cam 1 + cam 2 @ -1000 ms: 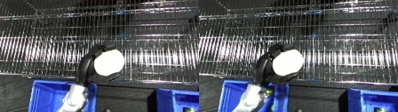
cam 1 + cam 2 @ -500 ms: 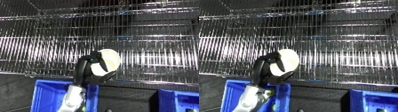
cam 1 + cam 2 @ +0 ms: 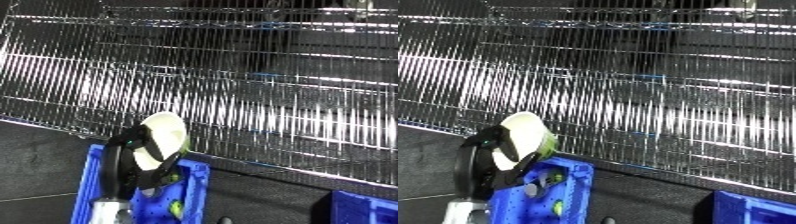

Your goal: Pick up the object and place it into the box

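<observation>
Wire shelving [image 3: 266, 95] behind, left hand [image 3: 133, 165] raised upright, fingers curled round pale round object [image 3: 164, 135], above blue bin [image 3: 191, 175]

Pale object [image 3: 163, 135] partly hidden by black fingers [image 3: 153, 150]; left blue bin [image 3: 89, 185] cut by bottom edge; second bin [image 3: 366, 207] cut at lower right corner.

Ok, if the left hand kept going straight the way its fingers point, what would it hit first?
Probably the wire shelf: the left hand, curled around the pale round object, points up and forward toward it over the blue bin. Depth is unclear.
</observation>
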You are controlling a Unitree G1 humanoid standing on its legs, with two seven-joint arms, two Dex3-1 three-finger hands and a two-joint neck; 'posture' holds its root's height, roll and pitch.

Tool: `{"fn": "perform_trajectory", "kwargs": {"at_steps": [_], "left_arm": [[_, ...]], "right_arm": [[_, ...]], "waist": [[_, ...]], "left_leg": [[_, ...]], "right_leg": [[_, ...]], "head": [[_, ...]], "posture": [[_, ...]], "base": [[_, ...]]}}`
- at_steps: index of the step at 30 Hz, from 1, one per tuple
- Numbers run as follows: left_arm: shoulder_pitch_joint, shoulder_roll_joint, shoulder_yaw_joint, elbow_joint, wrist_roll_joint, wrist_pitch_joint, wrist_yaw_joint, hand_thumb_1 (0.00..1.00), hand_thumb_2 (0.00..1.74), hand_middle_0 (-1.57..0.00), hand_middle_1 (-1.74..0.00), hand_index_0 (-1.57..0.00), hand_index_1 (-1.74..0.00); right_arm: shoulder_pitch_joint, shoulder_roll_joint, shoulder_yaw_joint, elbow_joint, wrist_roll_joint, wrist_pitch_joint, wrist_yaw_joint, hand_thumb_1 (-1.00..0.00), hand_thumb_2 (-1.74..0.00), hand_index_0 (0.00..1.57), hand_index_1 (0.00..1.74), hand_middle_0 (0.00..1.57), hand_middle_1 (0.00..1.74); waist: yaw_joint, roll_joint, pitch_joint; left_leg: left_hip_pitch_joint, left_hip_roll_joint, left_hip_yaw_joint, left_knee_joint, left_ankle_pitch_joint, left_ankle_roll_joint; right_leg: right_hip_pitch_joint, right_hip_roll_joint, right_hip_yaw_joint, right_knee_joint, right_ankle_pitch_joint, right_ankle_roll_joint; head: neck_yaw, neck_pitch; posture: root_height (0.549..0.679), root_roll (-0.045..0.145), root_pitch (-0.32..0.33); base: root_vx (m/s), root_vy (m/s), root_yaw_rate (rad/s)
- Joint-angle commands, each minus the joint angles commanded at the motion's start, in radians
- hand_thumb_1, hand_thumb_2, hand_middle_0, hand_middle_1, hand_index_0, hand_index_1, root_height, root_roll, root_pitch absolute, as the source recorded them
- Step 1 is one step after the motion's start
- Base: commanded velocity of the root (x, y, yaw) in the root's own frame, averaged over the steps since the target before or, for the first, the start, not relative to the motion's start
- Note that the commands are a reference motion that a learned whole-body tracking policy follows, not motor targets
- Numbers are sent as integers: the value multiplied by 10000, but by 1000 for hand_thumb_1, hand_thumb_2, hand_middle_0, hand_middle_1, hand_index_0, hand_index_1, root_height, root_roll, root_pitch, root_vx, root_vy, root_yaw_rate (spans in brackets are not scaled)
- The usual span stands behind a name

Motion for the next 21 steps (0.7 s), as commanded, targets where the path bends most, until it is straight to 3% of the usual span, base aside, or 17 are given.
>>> {"fn": "perform_trajectory", "kwargs": {"at_steps": [10,16,21], "left_arm": [[1436,-228,1511,1216,-664,-1710,903,850,1479,-1334,-1479,-1334,-1479],[1902,-331,1789,2187,-745,-1515,1358,850,1479,-1334,-1479,-1334,-1479],[2013,-336,1952,3326,-1173,-972,904,850,1479,-1334,-1479,-1334,-1479]], "right_arm": [[197,-106,-189,234,119,-149,134,0,0,0,0,0,0],[281,-84,-204,382,224,-105,161,0,0,0,0,0,0],[393,-55,-166,633,379,24,322,0,0,0,0,0,0]], "waist": [[383,180,0],[537,108,0],[587,-57,0]], "left_leg": [[-17,-122,-164,50,71,-45],[4,-123,-251,-102,192,-82],[103,-89,-337,-293,298,-99]], "right_leg": [[160,-54,-246,152,-253,-178],[270,-57,-386,107,-341,-236],[419,-14,-419,94,-457,-288]], "head": [[-36,-123],[-761,-442],[-2025,-1038]], "posture": [[649,39,102],[650,39,104],[650,37,100]], "base": [[-5,-13,84],[-4,-8,89],[6,-6,103]]}}
